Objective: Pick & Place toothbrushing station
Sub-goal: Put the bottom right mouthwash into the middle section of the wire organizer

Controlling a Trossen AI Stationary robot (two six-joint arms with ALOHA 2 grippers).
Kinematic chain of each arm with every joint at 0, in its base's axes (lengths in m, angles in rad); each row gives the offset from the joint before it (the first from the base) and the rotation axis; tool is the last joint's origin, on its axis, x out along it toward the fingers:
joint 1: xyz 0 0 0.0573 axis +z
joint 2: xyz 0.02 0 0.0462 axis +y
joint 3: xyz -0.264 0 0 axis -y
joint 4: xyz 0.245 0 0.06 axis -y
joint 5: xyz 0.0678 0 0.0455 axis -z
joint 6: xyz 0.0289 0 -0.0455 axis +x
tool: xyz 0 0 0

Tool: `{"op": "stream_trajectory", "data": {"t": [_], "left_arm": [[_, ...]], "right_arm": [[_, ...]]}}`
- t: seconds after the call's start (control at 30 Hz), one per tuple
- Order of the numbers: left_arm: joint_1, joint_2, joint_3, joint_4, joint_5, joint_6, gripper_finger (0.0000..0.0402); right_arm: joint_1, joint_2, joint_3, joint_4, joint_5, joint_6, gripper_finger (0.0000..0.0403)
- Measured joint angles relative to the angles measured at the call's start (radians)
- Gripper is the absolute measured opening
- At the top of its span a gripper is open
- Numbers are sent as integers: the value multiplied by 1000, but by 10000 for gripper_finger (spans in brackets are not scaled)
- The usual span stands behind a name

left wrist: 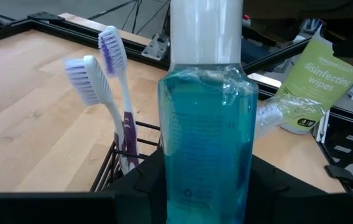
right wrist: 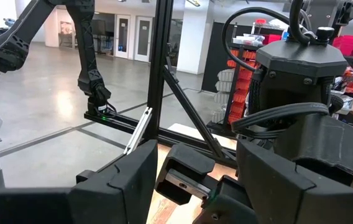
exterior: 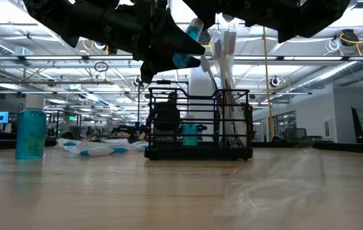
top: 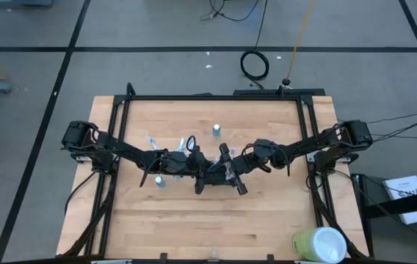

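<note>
The toothbrushing station point(exterior: 197, 124) point(top: 219, 176), a black wire-mesh holder, stands mid-table. Two toothbrushes point(left wrist: 111, 93) point(exterior: 225, 57) stand upright in it. My left gripper point(left wrist: 204, 186) point(top: 188, 158) hangs just above it, shut on a blue mouthwash bottle point(left wrist: 206, 124) point(exterior: 189, 43) with a white cap. My right gripper point(right wrist: 195, 183) point(top: 232, 166) hovers open by the station's right side, facing the left arm, with nothing between its fingers. A small teal bottle point(exterior: 190, 134) shows through the mesh; whether it is inside or behind, I cannot tell. My left gripper pinches the mouthwash bottle's lower body point(left wrist: 171, 180) between its two fingers, one on each side. The fingers come nearly level from the table's left. The bottle is lifted clear, tilted, above the holder beside the toothbrushes.
Another blue bottle point(exterior: 30, 131) point(top: 159, 180) stands on the table left of the station, with plastic wrappers point(exterior: 92, 148) behind it. A tub of disinfecting wipes point(left wrist: 325, 68) point(top: 318, 246) sits at the near right corner. A black metal frame point(top: 216, 97) rims the table.
</note>
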Motion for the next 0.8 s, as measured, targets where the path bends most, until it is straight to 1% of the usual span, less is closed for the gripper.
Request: {"op": "stream_trajectory", "data": {"t": [0.8], "left_arm": [[0,0,0,0,-3,-12,141]], "right_arm": [[0,0,0,0,0,0,210]]}}
